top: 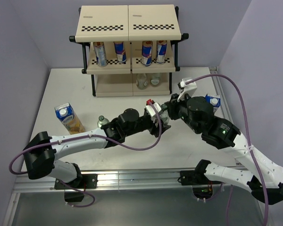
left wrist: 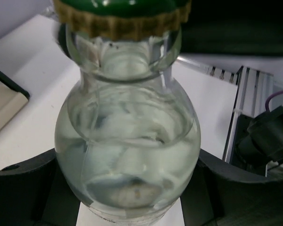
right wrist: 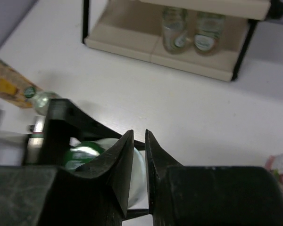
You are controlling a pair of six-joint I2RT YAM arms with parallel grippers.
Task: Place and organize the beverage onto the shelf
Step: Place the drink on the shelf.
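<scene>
My left gripper (top: 159, 118) is shut on a small clear bottle (left wrist: 127, 141) with a green cap (left wrist: 120, 9); its black fingers (left wrist: 23, 188) press on both sides of the bottle's round body. My right gripper (right wrist: 139, 136) hovers right over that bottle (right wrist: 137, 174), jaws shut with only a thin slit and nothing between them. The cream shelf (top: 127, 28) stands at the back with several silver-blue-red cans (top: 120, 52) on its middle tier and two clear bottles (right wrist: 174, 28) on the bottom tier. A yellow carton (top: 67, 117) and another green-capped bottle (top: 102, 121) stand on the table at the left.
A second carton (top: 212, 100) stands on the table to the right, close behind my right arm (top: 212, 125). Both arms cross the middle of the white table (top: 127, 103). Purple cables (top: 240, 103) loop beside each arm. The table's metal front rail (top: 132, 178) runs along the near edge.
</scene>
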